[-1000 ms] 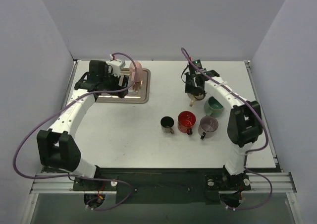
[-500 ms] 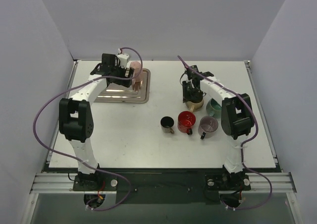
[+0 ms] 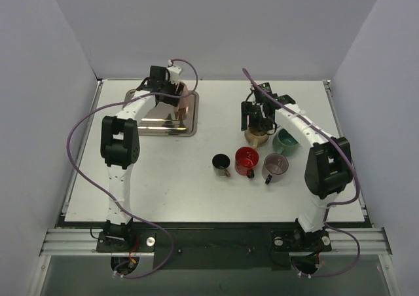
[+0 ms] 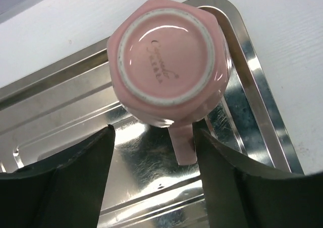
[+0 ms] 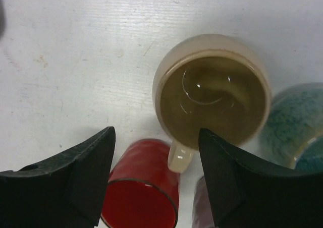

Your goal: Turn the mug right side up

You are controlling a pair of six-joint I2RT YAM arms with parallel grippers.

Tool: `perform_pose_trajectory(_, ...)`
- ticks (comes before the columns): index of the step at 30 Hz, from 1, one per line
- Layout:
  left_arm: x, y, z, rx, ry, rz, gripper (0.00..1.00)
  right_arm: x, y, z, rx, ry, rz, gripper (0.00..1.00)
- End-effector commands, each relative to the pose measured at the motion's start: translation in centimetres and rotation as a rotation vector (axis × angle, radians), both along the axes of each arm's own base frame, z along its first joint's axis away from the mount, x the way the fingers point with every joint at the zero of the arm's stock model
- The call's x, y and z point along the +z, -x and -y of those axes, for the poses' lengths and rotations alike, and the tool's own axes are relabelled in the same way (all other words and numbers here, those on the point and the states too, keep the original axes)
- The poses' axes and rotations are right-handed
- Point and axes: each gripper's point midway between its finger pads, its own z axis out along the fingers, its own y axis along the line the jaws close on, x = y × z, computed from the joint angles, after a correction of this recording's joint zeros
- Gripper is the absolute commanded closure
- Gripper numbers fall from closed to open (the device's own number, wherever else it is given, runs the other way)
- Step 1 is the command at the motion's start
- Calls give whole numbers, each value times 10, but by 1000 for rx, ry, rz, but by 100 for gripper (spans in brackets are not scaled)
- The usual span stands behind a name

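From overhead, your left pincer (image 3: 175, 94) is out at the far right corner of the steel tray (image 3: 157, 129), right against the pink mug (image 3: 184, 94), though the arm hides how its jaws stand from here. Over on the right side of the bench (image 3: 196, 191), your right pincer (image 3: 256, 120) hangs above the beige mug (image 3: 256, 137), with the teal mug (image 3: 286, 140) just beside it. In the row nearer you sit a black mug (image 3: 221, 163), a red mug (image 3: 247, 159) and a mauve mug (image 3: 275, 166). Left wrist camera now: the pink mug (image 4: 166, 56) shows you its base with the maker's script on it, so it is upside down on the tray (image 4: 60, 117), close to the tray's corner. Its handle (image 4: 182, 145) points down toward your right-hand finger. The two fingers (image 4: 81, 177) are spread wide to either side and grip nothing. Right wrist camera: you look straight into the beige mug (image 5: 214, 94), mouth up, handle toward the red mug (image 5: 144, 197), teal mug (image 5: 298, 127) at the edge. That pincer too is wide apart and empty.
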Motion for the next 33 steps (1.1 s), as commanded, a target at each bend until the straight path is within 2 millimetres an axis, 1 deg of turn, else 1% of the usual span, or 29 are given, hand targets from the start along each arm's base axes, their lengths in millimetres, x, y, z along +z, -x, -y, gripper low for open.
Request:
perform_pose_trajectory(1, -4, -15, 6, -5, -76, 34, 29, 42, 13, 4, 10, 8, 104, 38)
perform_pose_trajectory(2, -8, -16, 6, -1, -86, 32, 40, 47, 17, 4, 16, 5, 118, 37)
perform_pose_trajectory(4, -16, -17, 4, 1, -113, 17, 51, 53, 23, 4, 21, 6, 137, 35)
perform_pose_trajectory(5, -13, -19, 5, 0, -111, 19, 59, 56, 26, 5, 23, 9, 143, 35)
perform_pose_trajectory(6, -14, -16, 6, -8, -111, 3, 75, 60, 29, 6, 25, 9, 156, 34)
perform_pose_trajectory(7, -13, -15, 4, -5, -107, 1, 85, 59, 33, 5, 34, 14, 155, 33)
perform_pose_trajectory(8, -8, -12, 5, -4, -95, -3, 100, 68, 35, 6, 35, 11, 181, 32)
perform_pose_trajectory(9, -6, -9, 2, 4, -82, -12, 100, 71, 39, 4, 42, 14, 193, 32)
perform_pose_trajectory(10, 11, -5, 4, 9, -35, -6, 100, 81, 42, 4, 46, 8, 222, 32)
perform_pose_trajectory(11, 16, 1, 0, 20, -4, -20, 100, 92, 46, 2, 53, 6, 258, 29)
perform_pose_trajectory(12, 40, 7, 5, 17, 77, -14, 100, 98, 48, -1, 65, 3, 278, 29)
perform_pose_trajectory(13, 50, 14, 0, 27, 115, -22, 100, 111, 55, -10, 96, -13, 326, 25)
perform_pose_trajectory(14, 78, 28, 9, 0, 206, -19, 100, 120, 58, -15, 115, -27, 356, 25)
perform_pose_trajectory(15, 92, 34, 6, -3, 248, -15, 100, 135, 65, -28, 152, -60, 419, 16)
perform_pose_trajectory(16, 122, 54, 18, -57, 338, -19, 100, 143, 69, -36, 173, -89, 453, 15)
perform_pose_trajectory(17, 137, 64, 24, -97, 380, -19, 100, 162, 75, -48, 193, -153, 527, 11)
perform_pose_trajectory(18, 165, 91, 37, -175, 447, -28, 100, 171, 80, -59, 222, -209, 556, 10)
perform_pose_trajectory(19, 174, 104, 43, -205, 480, -40, 100, 189, 86, -69, 221, -297, 626, 10)
perform_pose_trajectory(20, 200, 133, 55, -285, 554, -49, 100, 198, 91, -76, 232, -355, 653, 10)
perform_pose_trajectory(21, 208, 148, 61, -314, 589, -65, 100, 221, 95, -83, 219, -463, 733, 9)
perform_pose_trajectory(22, 230, 177, 69, -376, 657, -79, 100, 232, 102, -88, 233, -522, 763, 9)
perform_pose_trajectory(23, 242, 191, 73, -405, 683, -77, 100, 248, 109, -93, 224, -615, 820, 9)
perform_pose_trajectory(24, 259, 219, 79, -460, 732, -91, 100, 269, 113, -94, 222, -678, 887, 9)
perform_pose_trajectory(25, 281, 243, 83, -533, 764, -66, 100, 274, 124, -97, 227, -728, 895, 9)
perform_pose_trajectory(26, 281, 256, 86, -534, 804, -105, 100, 288, 129, -99, 226, -776, 940, 9)
perform_pose_trajectory(27, 305, 280, 90, -614, 829, -59, 100, 293, 139, -103, 230, -821, 945, 9)
perform_pose_trajectory(28, 303, 292, 94, -610, 870, -107, 100, 304, 147, -109, 239, -872, 976, 9)
perform_pose_trajectory(29, 320, 309, 95, -662, 883, -64, 100, 311, 153, -112, 237, -915, 986, 9)
perform_pose_trajectory(33, 335, 355, 107, -736, 913, -83, 100, 341, 178, -122, 273, -1055, 1047, 15)
